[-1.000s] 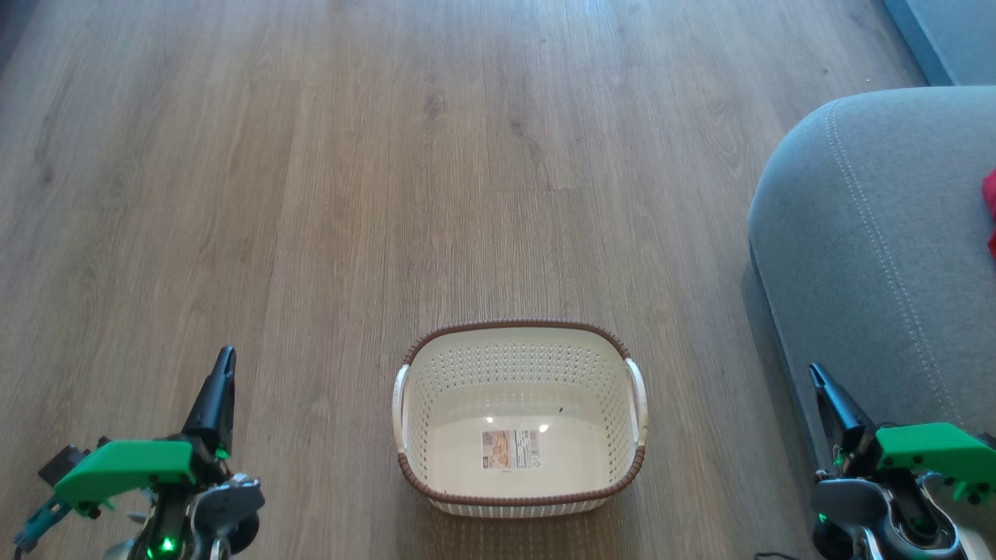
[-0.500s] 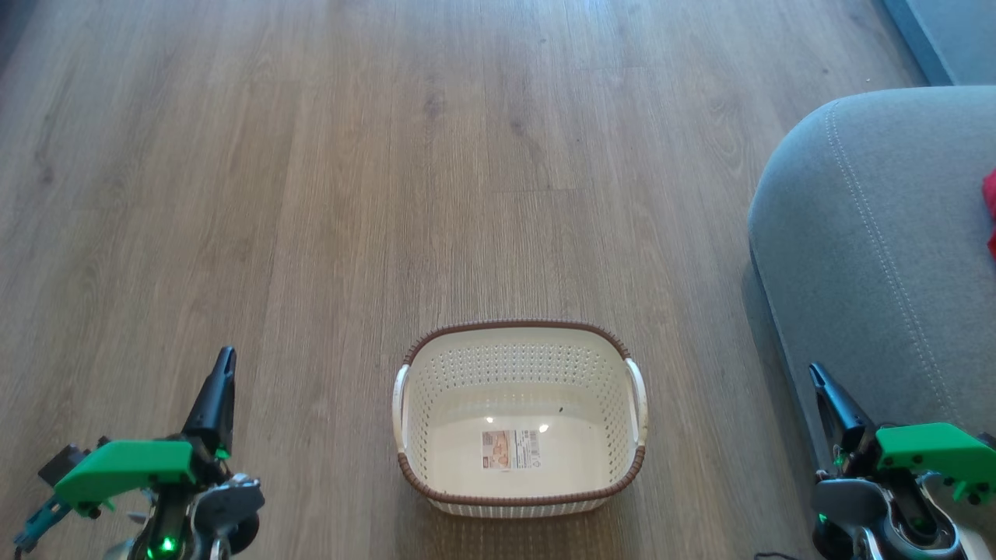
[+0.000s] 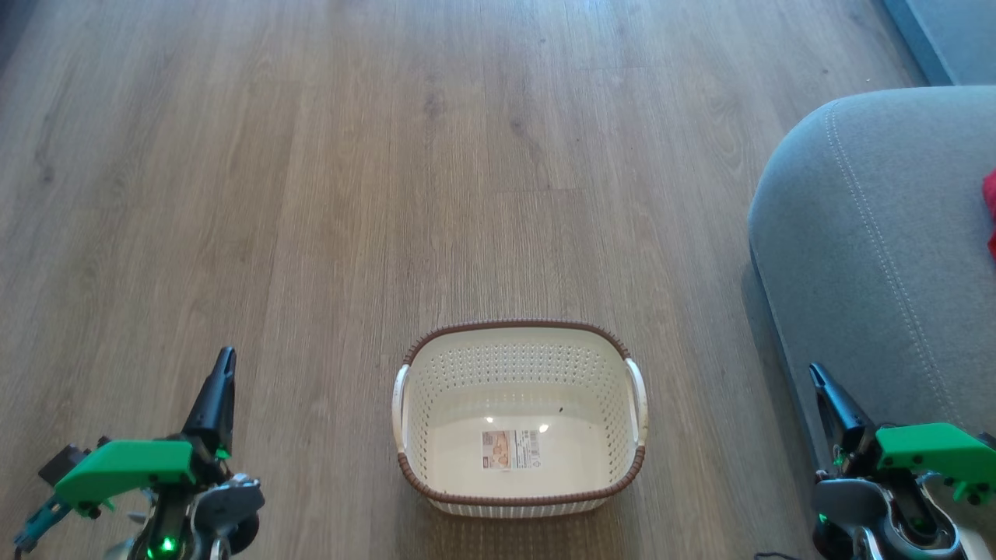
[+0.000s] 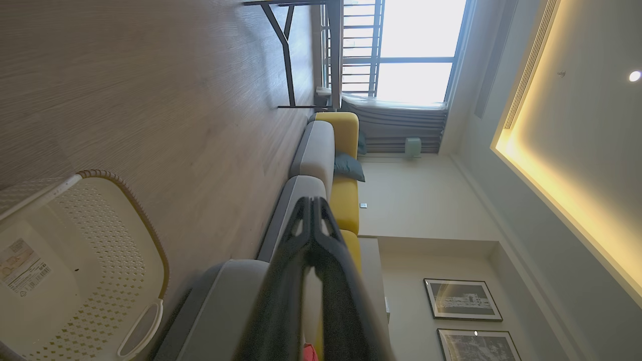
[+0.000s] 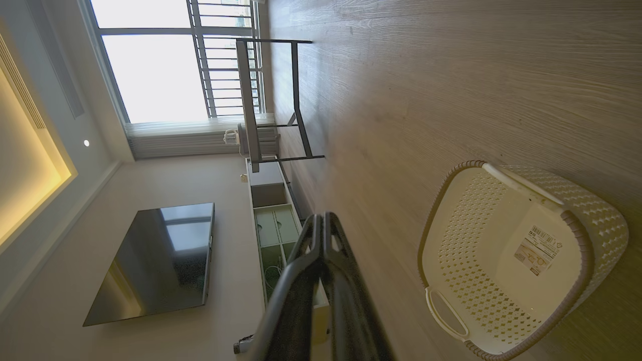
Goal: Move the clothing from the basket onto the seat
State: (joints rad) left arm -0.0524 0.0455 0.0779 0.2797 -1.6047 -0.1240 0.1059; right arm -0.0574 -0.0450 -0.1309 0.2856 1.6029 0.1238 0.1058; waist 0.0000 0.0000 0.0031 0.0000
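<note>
The cream basket with a brown rim stands on the wood floor in the head view, holding nothing but a label sticker. It also shows as the basket in the left wrist view and the basket in the right wrist view. The grey seat fills the right side. A bit of red clothing lies on it at the right edge. My left gripper is shut at the lower left, left of the basket. At the lower right, my right gripper is shut beside the seat's front.
Bare wood floor stretches ahead. A metal-legged table and a low TV cabinet stand far off by the window. A grey and yellow sofa runs along the wall.
</note>
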